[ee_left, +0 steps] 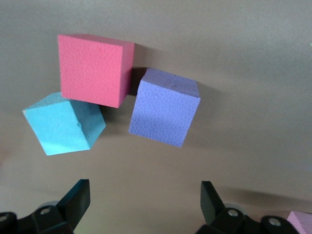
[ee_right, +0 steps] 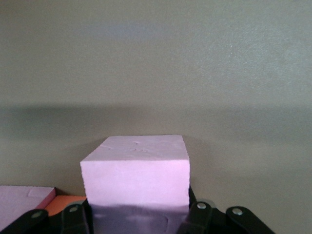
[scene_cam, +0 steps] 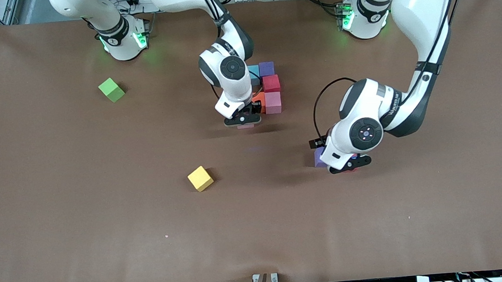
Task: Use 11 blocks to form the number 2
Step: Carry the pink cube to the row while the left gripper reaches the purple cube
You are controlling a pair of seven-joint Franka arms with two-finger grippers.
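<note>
Front view: the part-built number 2 [scene_cam: 267, 88] sits mid-table near the robots' bases, its long axis running toward the front camera; showing are a light blue cube [scene_cam: 253, 73], a purple cube [scene_cam: 266, 68], a red cube [scene_cam: 271, 83], an orange cube [scene_cam: 260, 101] and a pink cube [scene_cam: 273, 102]. The right gripper [scene_cam: 243, 121] is at its nearer end, largely hiding a pink block [scene_cam: 246, 125]. A yellow cube [scene_cam: 200, 178] lies apart, nearer the camera; a green cube [scene_cam: 111, 89] lies toward the right arm's end. The left gripper [scene_cam: 349, 163] hangs over loose blocks. Left wrist view: fingers [ee_left: 78, 197] spread wide and empty — below lie a red block [ee_left: 92, 68], a purple block [ee_left: 165, 107] and a light blue block [ee_left: 66, 124], tilted, clustered. Right wrist view: jaws clamped on the pink block [ee_right: 136, 173].
</note>
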